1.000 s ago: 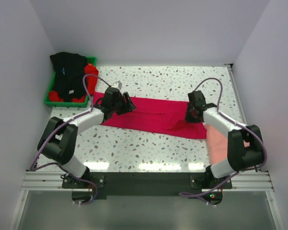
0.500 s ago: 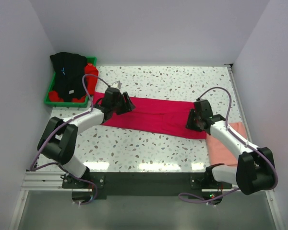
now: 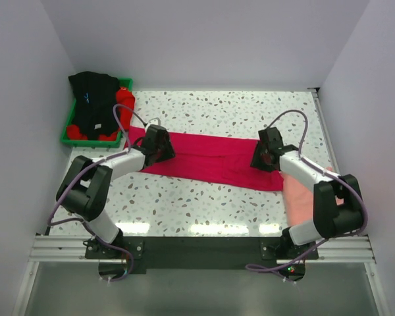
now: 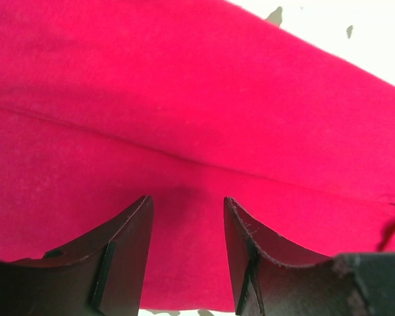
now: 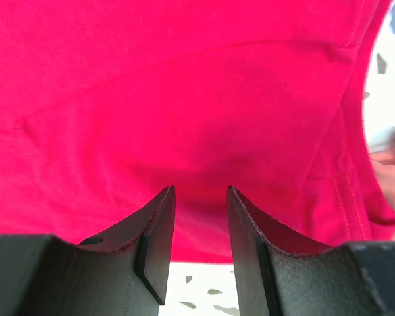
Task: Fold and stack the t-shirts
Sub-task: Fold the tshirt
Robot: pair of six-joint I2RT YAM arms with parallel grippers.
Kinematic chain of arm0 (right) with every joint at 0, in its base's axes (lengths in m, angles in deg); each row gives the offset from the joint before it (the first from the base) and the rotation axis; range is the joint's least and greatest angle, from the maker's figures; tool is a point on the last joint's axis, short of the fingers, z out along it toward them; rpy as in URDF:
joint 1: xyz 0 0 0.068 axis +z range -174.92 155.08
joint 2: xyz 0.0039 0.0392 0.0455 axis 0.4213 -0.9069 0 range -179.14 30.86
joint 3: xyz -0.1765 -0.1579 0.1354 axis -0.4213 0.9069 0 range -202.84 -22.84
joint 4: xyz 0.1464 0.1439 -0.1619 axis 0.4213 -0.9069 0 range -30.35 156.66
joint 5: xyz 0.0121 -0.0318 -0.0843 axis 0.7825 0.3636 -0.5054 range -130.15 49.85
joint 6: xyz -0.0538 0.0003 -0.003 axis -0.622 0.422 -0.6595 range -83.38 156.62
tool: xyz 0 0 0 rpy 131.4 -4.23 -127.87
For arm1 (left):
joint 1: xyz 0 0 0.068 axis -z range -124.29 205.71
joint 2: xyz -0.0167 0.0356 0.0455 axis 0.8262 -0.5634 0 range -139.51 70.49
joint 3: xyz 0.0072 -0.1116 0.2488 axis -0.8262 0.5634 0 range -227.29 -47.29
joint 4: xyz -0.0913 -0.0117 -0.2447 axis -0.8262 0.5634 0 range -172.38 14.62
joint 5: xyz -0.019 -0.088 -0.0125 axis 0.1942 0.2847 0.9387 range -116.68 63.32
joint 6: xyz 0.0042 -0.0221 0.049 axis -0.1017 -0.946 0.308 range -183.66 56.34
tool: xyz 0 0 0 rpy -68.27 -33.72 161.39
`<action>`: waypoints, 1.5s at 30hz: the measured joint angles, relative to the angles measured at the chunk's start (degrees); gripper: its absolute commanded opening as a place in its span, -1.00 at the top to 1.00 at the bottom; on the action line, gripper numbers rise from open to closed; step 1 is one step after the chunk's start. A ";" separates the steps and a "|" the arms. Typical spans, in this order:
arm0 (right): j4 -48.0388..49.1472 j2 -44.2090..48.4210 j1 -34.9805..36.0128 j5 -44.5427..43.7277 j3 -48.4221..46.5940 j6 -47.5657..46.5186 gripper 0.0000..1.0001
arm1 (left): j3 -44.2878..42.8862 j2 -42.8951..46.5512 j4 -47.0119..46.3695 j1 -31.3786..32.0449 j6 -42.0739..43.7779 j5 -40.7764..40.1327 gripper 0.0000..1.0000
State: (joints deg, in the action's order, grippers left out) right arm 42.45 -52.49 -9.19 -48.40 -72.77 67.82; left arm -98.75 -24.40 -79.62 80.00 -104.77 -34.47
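The left gripper (image 4: 186, 199) has slid back to the left end of the folded crimson-pink cloth t-shirt (image 3: 210, 158) lying across the table (image 3: 250, 112). The right gripper (image 5: 200, 188) is at its right end. Both jaws stand apart, empty.

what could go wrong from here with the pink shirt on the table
1. The left gripper and right gripper both hover open over the ends of the folded crimson-pink shirt. If they close shallow, they may pinch only the top layer, and the fold could fall open on lifting.
2. The shirt's right end lies close beside the salmon-pink shirt, so a grab or drag there could catch or shift that one too.
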 measured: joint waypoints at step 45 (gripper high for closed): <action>-12.09 -58.10 -1.66 -0.11 -73.88 -17.07 -0.97 | 0.68 -5.33 -14.05 29.38 -18.10 10.16 -0.05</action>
State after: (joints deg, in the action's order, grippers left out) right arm 30.36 -110.58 -10.85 -48.51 -146.65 50.75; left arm -98.07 -29.73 -93.67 109.38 -122.86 -24.30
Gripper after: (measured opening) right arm 0.971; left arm 0.512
